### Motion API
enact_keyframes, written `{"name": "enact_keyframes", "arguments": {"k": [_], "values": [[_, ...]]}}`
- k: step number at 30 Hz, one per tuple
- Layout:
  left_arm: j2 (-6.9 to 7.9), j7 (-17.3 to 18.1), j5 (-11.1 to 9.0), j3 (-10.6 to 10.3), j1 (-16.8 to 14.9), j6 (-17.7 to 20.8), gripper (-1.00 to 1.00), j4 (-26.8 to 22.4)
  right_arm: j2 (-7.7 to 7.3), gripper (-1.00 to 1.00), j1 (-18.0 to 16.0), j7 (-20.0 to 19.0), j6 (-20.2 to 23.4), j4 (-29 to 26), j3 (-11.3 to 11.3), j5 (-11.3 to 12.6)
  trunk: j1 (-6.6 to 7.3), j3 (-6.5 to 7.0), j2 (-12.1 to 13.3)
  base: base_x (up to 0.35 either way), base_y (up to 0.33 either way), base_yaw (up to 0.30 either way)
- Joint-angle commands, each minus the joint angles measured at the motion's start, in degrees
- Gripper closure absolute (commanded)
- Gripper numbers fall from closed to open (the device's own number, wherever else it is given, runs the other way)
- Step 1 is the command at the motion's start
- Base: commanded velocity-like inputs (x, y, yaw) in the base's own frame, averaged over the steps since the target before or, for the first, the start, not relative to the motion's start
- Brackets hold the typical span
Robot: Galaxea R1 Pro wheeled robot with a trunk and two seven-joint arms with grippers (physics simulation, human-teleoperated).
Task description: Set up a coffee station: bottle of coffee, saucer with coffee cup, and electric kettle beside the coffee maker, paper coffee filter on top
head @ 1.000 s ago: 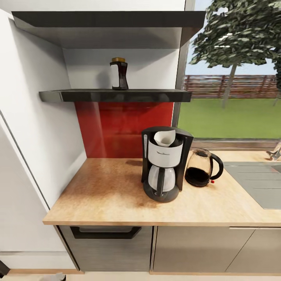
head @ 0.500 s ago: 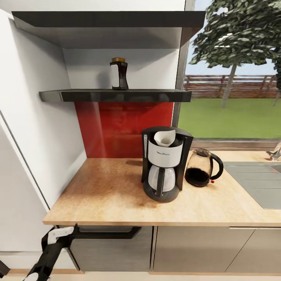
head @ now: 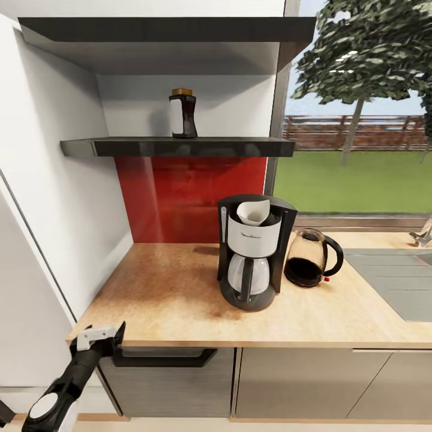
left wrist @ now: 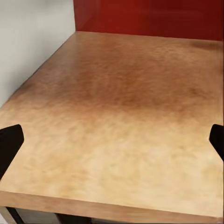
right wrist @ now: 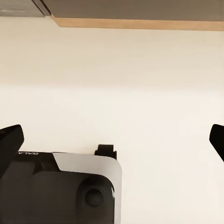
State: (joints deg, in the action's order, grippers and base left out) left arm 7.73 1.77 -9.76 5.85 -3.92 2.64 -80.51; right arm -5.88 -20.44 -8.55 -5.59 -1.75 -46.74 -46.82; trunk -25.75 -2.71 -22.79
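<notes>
Left arm enters head view at 7 o'clock, reaching toward 1 o'clock, left end effector [head: 107, 336] spread wide, holding nothing. Right end effector [right wrist: 112, 140] fingertips also wide apart, empty, aimed down.

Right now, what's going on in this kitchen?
The robot's left gripper is open and empty at the front edge of the wooden countertop. The dark coffee bottle sits on the black shelf. The black coffee maker holds a white paper filter, with the glass kettle beside it.
</notes>
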Motion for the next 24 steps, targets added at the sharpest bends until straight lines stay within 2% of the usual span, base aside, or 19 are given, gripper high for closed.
{"name": "enact_keyframes", "arguments": {"k": [1, 6, 8, 12, 14, 15, 17, 18, 21, 24], "values": [[-0.03, 0.21, -0.8, 0.01, -0.08, 2.08, -1.0, -1.68, -0.01, -1.0, -0.04, -0.24, -0.12, -0.01, -0.49, -0.36, -0.04, -0.13, -0.13, 0.0, 0.0, 0.0], [-0.3, 0.24, -1.14, -0.23, -0.7, 9.06, -1.0, -7.1, -0.01, -1.0, -0.04, -0.24, -0.12, -0.01, -0.48, -0.37, -0.04, -0.13, -0.13, 0.0, 0.0, 0.0], [-0.46, 0.25, -1.41, -0.41, -2.82, 12.32, -1.0, -8.71, -0.01, -1.0, -0.04, -0.24, -0.12, -0.01, -0.5, -0.35, -0.04, -0.13, -0.13, 0.0, 0.0, 0.0], [-0.58, 0.25, -1.54, -0.54, -6.89, 16.07, -1.0, -9.24, -0.01, -1.0, -0.04, -0.24, -0.12, -0.01, -0.47, -0.35, -0.04, -0.13, -0.13, 0.0, 0.0, 0.0], [-0.6, 0.25, -1.57, -0.57, -10.59, 19.31, -1.0, -9.35, -0.01, -1.0, -0.04, -0.24, -0.12, -0.01, -0.5, -0.35, -0.04, -0.13, -0.13, 0.0, 0.0, 0.0], [-0.6, 0.25, -1.57, -0.58, -14.81, 23.04, -1.0, -9.39, -0.01, -1.0, -0.04, -0.24, -0.12, -0.01, -0.52, -0.31, -0.04, -0.13, -0.13, 0.0, 0.0, 0.0], [-0.65, 0.25, -1.58, -0.64, -17.43, 24.98, -1.0, -9.4, -0.01, -1.0, -0.04, -0.24, -0.12, -0.01, -0.52, -0.3, -0.04, -0.13, -0.13, 0.0, 0.0, 0.0], [-0.68, 0.25, -1.58, -1.36, -20.54, 27.11, -1.0, -9.4, -0.01, -1.0, -0.04, -0.24, -0.12, -0.01, -0.53, -0.29, -0.04, -0.13, -0.13, 0.0, 0.0, 0.0], [-1.07, 0.09, -1.51, -5.06, -25.4, 29.53, -1.0, -9.36, -0.01, -1.0, -0.04, -0.24, -0.3, -0.25, -0.54, -0.26, -0.04, -0.13, -0.13, 0.0, 0.0, 0.0], [-1.93, -0.01, -1.44, -6.72, -27.69, 30.57, -1.0, -9.33, 0.06, -1.0, -0.04, -0.24, -0.36, -0.32, -0.55, -0.28, -0.04, -0.13, -0.13, 0.0, 0.0, 0.0]]}}
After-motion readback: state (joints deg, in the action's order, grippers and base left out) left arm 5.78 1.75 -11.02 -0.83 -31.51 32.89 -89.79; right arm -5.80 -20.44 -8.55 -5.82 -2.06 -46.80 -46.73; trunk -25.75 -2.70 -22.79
